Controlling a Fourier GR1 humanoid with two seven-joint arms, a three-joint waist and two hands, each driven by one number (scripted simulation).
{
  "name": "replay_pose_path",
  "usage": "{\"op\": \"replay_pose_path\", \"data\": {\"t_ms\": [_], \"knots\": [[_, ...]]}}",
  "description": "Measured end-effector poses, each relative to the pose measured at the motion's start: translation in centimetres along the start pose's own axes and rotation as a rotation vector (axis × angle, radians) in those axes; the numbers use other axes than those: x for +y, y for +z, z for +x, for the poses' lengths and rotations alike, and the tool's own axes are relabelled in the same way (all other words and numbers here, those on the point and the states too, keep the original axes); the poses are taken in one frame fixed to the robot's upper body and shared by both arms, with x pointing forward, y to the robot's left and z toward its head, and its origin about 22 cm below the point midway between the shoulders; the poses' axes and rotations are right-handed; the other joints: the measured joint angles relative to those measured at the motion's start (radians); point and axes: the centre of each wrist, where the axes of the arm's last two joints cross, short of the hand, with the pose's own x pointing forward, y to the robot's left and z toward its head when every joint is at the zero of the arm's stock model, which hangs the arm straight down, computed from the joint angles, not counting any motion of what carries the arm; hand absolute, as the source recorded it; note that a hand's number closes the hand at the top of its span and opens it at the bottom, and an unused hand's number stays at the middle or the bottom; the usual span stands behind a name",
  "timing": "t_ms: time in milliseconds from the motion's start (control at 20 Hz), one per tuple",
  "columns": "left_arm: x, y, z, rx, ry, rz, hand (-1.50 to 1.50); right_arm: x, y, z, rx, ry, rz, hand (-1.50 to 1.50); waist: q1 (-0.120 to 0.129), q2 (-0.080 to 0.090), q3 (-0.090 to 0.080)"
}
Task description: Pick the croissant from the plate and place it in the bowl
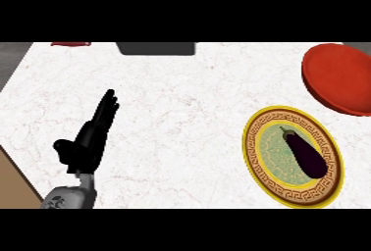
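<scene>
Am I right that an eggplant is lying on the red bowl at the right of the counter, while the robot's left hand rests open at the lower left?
Not quite: the head view shows the eggplant lying on the yellow-rimmed plate, not on the red bowl, which sits apart from it at the upper right. The rest holds: the left hand rests open at the lower left.

One plate [267, 184], one eggplant [305, 154], one red bowl [339, 78], one hand [85, 139].

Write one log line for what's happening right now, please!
left hand open, resting | right hand unseen | eggplant on plate | red bowl | pick not started
</scene>
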Motion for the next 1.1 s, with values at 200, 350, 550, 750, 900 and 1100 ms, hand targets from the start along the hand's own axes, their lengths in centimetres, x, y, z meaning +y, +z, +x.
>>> {"op": "replay_pose_path", "data": {"t_ms": [200, 350, 550, 750, 900, 1100], "knots": [[0.0, -0.7, 0.4, -0.008, 0.002, -0.016, 0.00, -1.1, -0.1, 0.0, 0.026, 0.041, -0.014, 1.50, 0.020, 0.005, 0.000], [-0.8, -0.8, 0.7, -0.015, -0.002, -0.030, 0.00, -1.6, -0.2, -0.6, 0.048, 0.106, -0.027, 1.50, 0.039, 0.008, 0.000], [-1.7, -1.4, 1.0, -0.025, -0.005, -0.055, 0.00, -1.1, -0.7, -2.4, 0.057, 0.213, -0.027, 1.50, 0.063, 0.015, 0.001], [-2.0, -2.0, 1.6, -0.031, -0.005, -0.074, 0.00, -0.2, -1.3, -4.9, 0.081, 0.261, -0.031, 1.50, 0.080, 0.019, 0.001], [-1.9, -2.1, 1.2, -0.032, -0.008, -0.078, 0.00, 0.5, -2.5, -6.7, 0.095, 0.272, -0.032, 1.50, 0.083, 0.020, 0.000], [-2.4, -2.5, 1.8, -0.036, 0.001, -0.087, 0.00, 1.7, -3.4, -9.2, 0.120, 0.298, -0.022, 1.50, 0.088, 0.022, 0.001]]}}
